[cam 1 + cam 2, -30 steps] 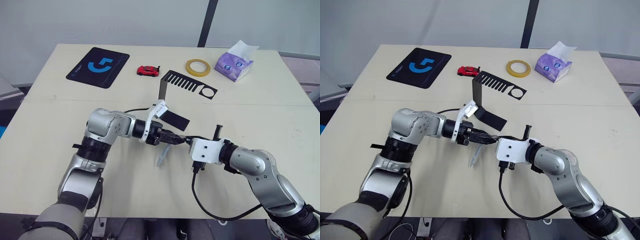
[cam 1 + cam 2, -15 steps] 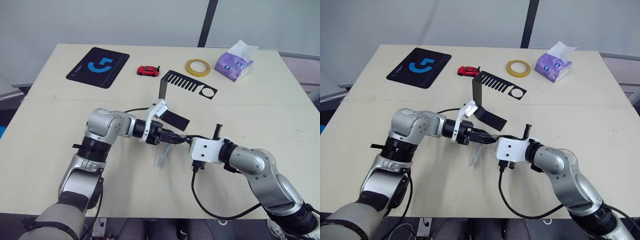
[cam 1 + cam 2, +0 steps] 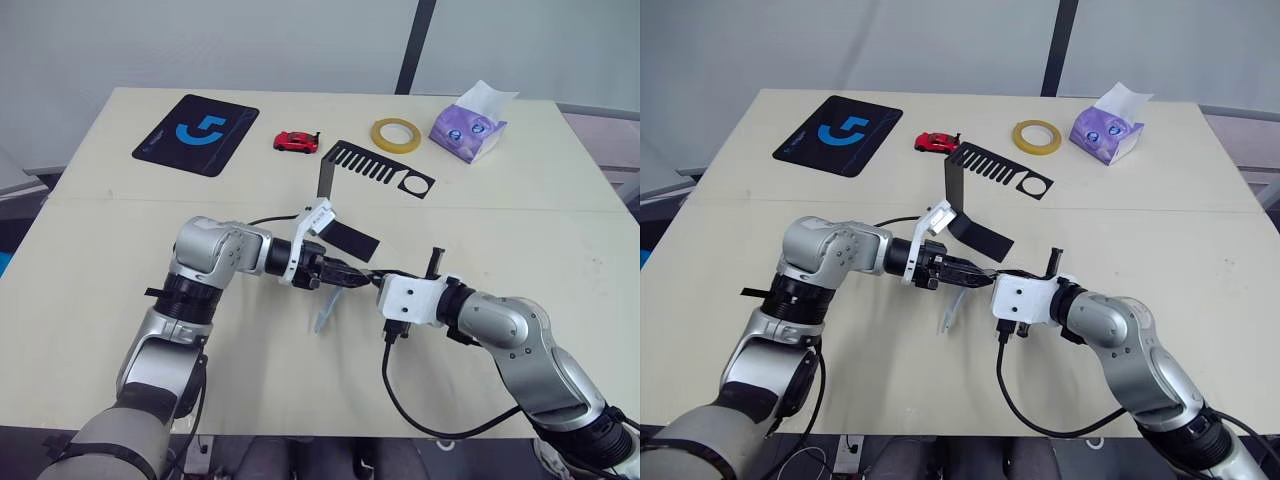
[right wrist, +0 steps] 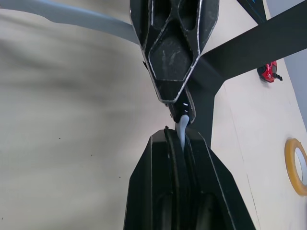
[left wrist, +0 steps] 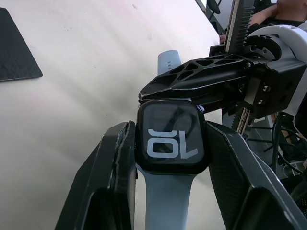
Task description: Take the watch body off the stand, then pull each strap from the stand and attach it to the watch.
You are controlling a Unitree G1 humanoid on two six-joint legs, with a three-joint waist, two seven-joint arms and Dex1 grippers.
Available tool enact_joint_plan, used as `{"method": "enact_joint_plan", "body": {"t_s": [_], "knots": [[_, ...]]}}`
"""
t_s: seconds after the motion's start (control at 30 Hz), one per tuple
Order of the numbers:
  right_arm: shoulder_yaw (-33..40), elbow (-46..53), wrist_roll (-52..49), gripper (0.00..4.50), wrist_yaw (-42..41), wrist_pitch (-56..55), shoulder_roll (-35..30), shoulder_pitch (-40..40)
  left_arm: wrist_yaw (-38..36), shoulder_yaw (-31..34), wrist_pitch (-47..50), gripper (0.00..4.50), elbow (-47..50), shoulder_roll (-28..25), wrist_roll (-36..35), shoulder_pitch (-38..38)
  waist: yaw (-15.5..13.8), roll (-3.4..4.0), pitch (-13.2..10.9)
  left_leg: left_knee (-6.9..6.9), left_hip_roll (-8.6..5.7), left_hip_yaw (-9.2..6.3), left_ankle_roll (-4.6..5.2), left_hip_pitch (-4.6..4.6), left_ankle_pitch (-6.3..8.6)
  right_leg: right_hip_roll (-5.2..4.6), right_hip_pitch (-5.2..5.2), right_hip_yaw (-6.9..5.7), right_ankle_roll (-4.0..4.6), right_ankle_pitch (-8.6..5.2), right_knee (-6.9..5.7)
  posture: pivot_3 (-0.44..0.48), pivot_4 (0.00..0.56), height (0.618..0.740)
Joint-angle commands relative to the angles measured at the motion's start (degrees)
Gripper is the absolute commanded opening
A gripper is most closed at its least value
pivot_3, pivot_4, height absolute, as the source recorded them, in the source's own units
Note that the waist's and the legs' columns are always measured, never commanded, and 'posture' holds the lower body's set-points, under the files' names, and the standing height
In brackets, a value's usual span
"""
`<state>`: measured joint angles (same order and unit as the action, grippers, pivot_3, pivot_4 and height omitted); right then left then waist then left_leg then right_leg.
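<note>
My left gripper is shut on the watch body, a dark rounded square with pale marks on its screen, held between the two fingers. One light blue-grey strap hangs from the watch toward the table. My right gripper meets the left gripper tip to tip. It is shut on the second strap, whose end sits against the watch's far edge. The black stand rises just behind both grippers, its comb slots bare and its foot close behind the left wrist.
Along the table's far side lie a black mouse pad with a blue logo, a red toy car, a yellow tape roll and a purple tissue pack. A black cable loops from the right wrist over the near table edge.
</note>
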<state>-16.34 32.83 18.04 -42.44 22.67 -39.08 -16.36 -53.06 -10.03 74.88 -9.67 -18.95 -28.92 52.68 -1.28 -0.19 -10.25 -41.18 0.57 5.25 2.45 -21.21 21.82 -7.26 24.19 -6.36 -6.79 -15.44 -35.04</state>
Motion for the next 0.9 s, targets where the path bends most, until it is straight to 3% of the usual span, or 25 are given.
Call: {"method": "enact_joint_plan", "body": {"t_s": [0.03,0.9], "knots": [[0.56,1.01,-0.01,0.00,0.17,-0.73,0.72,-1.06,-0.71,-0.10,-0.14,1.72,2.36,1.46,-2.71,0.90,0.00,0.00,0.00,0.00,0.00,0.00,0.00,0.00,0.00,0.00,0.00,0.00,0.00,0.00,0.00,0.000,0.150,0.738],[0.86,1.19,-0.03,0.00,0.15,-0.48,1.06,-1.04,-0.45,0.25,-0.14,1.72,2.65,1.92,-2.99,0.76,0.00,0.00,0.00,0.00,0.00,0.00,0.00,0.00,0.00,0.00,0.00,0.00,0.00,0.00,0.00,0.000,0.150,0.738]]}}
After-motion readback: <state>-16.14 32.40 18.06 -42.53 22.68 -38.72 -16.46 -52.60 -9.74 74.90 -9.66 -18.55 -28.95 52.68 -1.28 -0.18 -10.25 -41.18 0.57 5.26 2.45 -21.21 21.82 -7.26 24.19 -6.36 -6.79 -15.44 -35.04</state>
